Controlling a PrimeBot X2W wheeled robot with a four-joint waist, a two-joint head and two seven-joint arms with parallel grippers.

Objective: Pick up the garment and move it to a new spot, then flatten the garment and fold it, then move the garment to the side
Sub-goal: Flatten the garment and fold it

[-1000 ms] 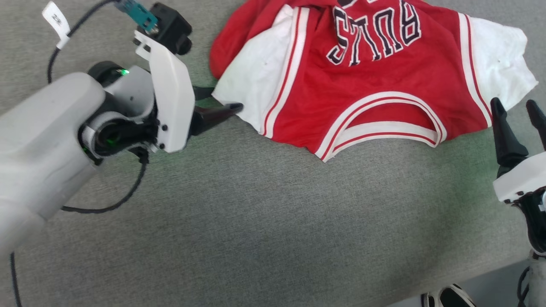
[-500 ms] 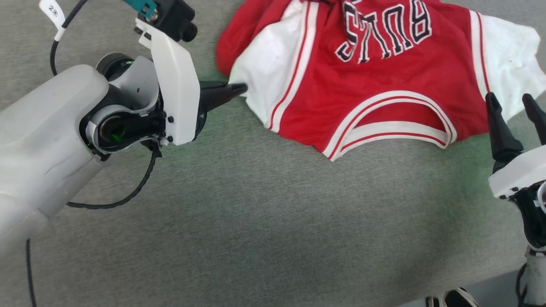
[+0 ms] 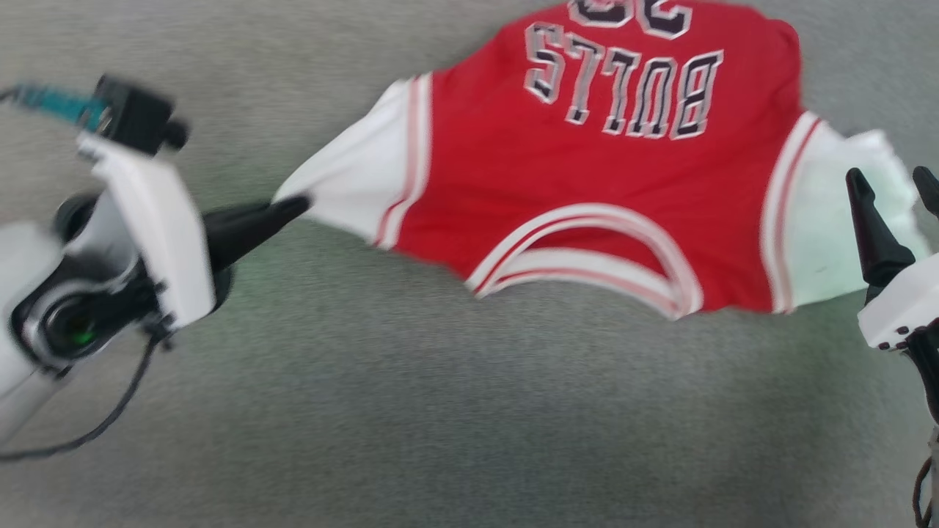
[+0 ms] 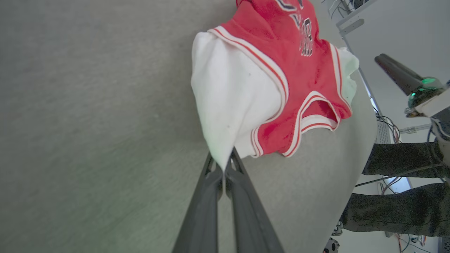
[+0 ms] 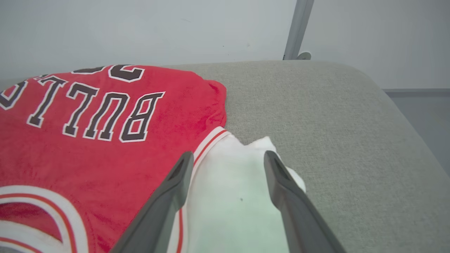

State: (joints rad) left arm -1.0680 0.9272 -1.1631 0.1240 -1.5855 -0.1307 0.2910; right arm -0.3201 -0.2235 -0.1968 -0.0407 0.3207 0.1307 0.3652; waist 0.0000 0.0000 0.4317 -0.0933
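The garment (image 3: 601,169), a red jersey with upside-down "BULLS" lettering, lies spread on the grey-green table. My left gripper (image 3: 293,205) is shut on its white left corner, and that corner is drawn out into a point. In the left wrist view the shut gripper (image 4: 222,165) pinches the tip of the white fabric, and the garment (image 4: 281,70) stretches away from it. My right gripper (image 3: 891,183) stands open at the garment's white right corner. The right wrist view has the right gripper (image 5: 228,158) spread just above that white fabric, beside the red body of the garment (image 5: 105,140).
The padded table (image 3: 440,411) runs wide in front of the garment. Its rounded far corner (image 5: 351,91) ends at a pale wall with a metal post (image 5: 299,28). A person's dark-trousered legs (image 4: 393,211) stand beyond the table's edge, near cables.
My left gripper has shut on the garment's white left corner and pulled it out leftward, spreading the jersey. The head view has shifted, and the right gripper has stayed open.
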